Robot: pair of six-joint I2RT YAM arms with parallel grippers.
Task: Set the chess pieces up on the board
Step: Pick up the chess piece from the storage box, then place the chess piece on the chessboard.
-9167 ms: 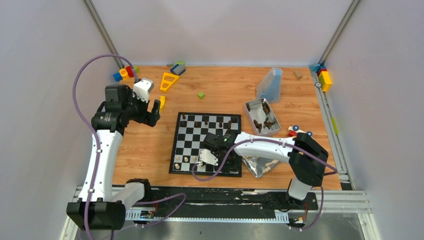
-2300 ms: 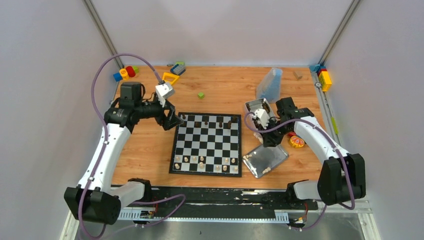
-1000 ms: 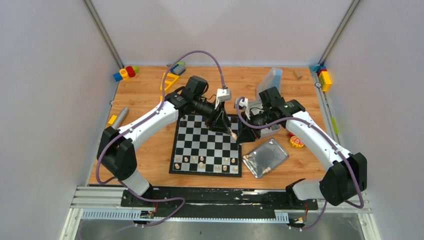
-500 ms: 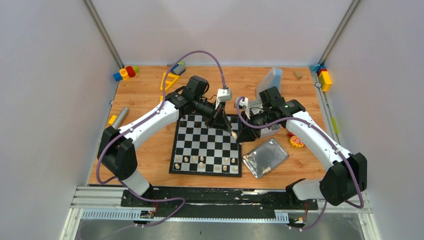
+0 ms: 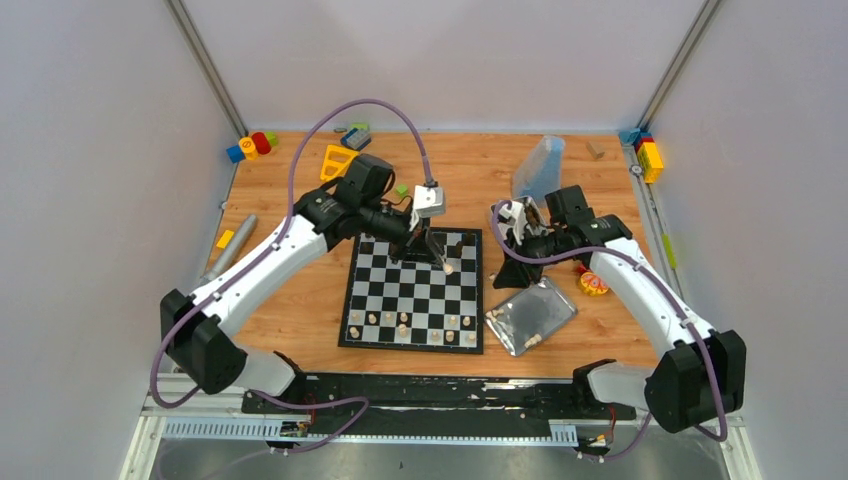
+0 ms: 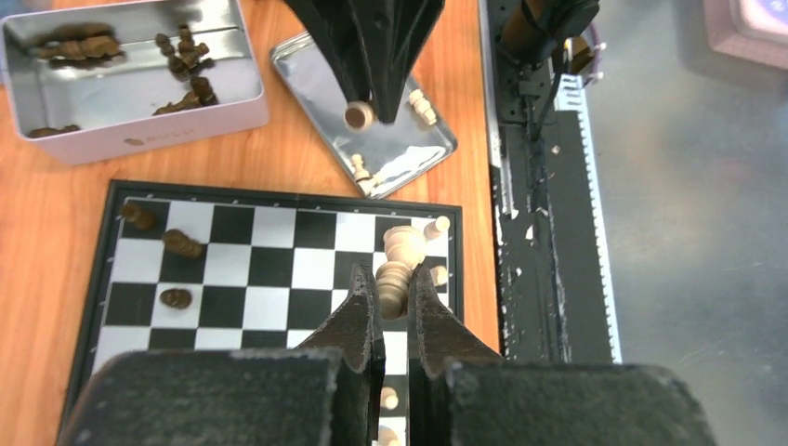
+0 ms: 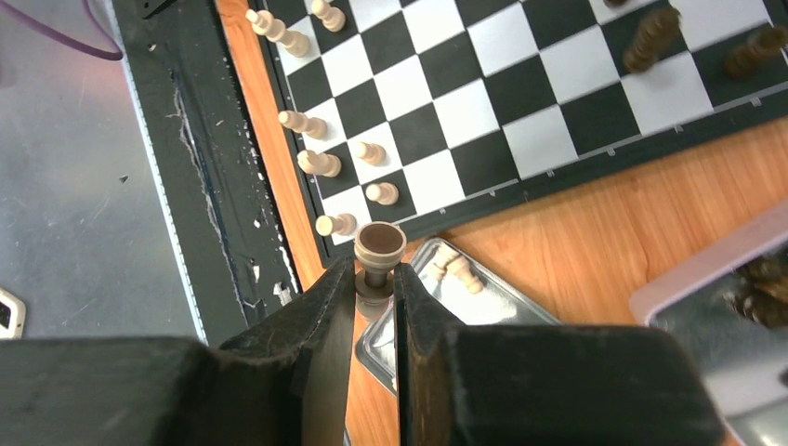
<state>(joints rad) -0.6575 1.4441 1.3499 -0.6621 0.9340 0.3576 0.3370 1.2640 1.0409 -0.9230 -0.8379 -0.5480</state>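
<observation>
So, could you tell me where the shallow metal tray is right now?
In the top view, the shallow metal tray lies just right of the board, at its near-right corner.

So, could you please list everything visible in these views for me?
Black-and-white checked chessboard: one, centre.
Flat shiny metal tray: one, right of board.
Rectangular metal tin: one, beyond tray.
Cream chess pieces: several; board's near rows, tray.
Dark brown chess pieces: several; board's far side, tin.
Translucent blue container: one, far right.
Colourful toy blocks: several, far edge and corners.
Round yellow-and-red toy: one, right of tray.
Grey rod: one, left of board.
Left gripper: shut on cream chess piece above board.
Right gripper: shut on cream chess piece near tray.
</observation>
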